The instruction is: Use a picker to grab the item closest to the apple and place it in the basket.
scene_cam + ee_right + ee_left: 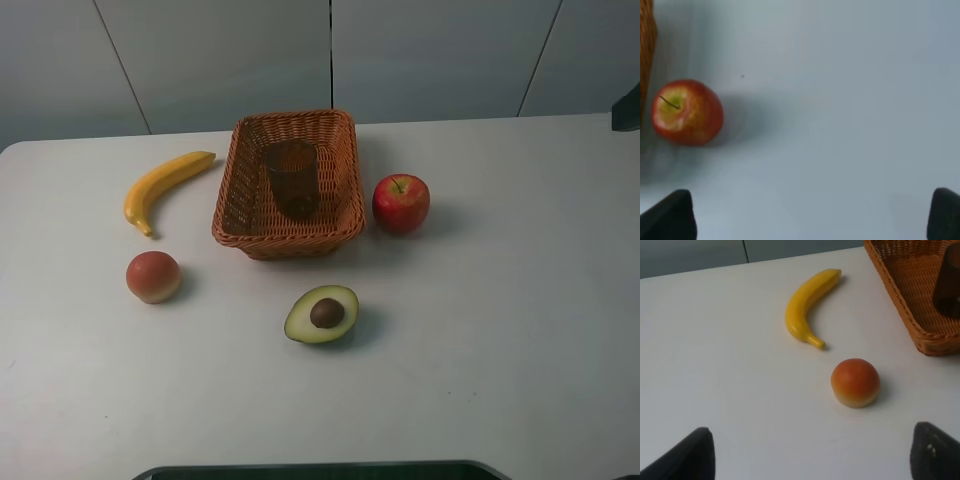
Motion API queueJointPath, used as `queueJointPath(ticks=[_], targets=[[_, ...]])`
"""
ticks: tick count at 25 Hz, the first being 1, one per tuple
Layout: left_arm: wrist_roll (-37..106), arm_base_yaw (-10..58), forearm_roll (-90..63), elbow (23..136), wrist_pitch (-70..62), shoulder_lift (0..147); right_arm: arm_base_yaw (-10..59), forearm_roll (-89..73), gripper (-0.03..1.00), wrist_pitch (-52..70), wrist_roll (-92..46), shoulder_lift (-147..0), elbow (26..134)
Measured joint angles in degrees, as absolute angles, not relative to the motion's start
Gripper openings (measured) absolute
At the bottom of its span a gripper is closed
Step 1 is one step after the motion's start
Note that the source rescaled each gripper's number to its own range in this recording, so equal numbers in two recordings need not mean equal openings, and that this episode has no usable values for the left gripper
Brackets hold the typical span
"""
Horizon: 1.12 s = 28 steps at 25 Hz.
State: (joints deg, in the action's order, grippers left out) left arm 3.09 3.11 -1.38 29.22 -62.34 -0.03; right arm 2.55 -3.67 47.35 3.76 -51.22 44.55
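Two grippers on my feed right now, and both have their jaws spread wide with nothing between them. My left gripper [812,457] hangs above the white table [500,330]. Its dark fingertips [690,457] just poke into the corners of the wrist view. That view looks out over a round orange-red peach-like fruit [855,382] and a curved yellow banana [807,307]. Same deal with my right gripper [807,217]: fingers far apart, and the shiny red apple [687,112] sits well ahead of it and off to one side. That wrist picture is a bit blurry, fyi.

From the high camera, the woven brown wicker basket [290,243] sits mid-table toward the back. The apple is just beside its right wall, not touching as far as I can see. A dark brown see-through cup [291,178] stands upright inside the basket, so it's the thing nearest the apple and it's in there already. A halved green avocado [322,313] with a brown pit lies cut side up in front of the basket, near it but apart. Of the loose stuff on the table, it's the nearest to the apple. The banana lies left of the basket, with the peach-like fruit in front of it, both well apart from the apple.
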Motion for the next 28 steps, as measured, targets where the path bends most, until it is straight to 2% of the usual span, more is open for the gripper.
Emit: queueJointPath(ticks=[14,28], targets=[[3.1,3.1,-1.4,29.2,-62.3,0.0,2.5,1.0,1.0,57.0,2.4,-19.2,39.7],[3.1,3.1,-1.4,29.2,-62.3,0.0,2.5,1.3,1.0,58.9,0.6,-3.8,30.6]])
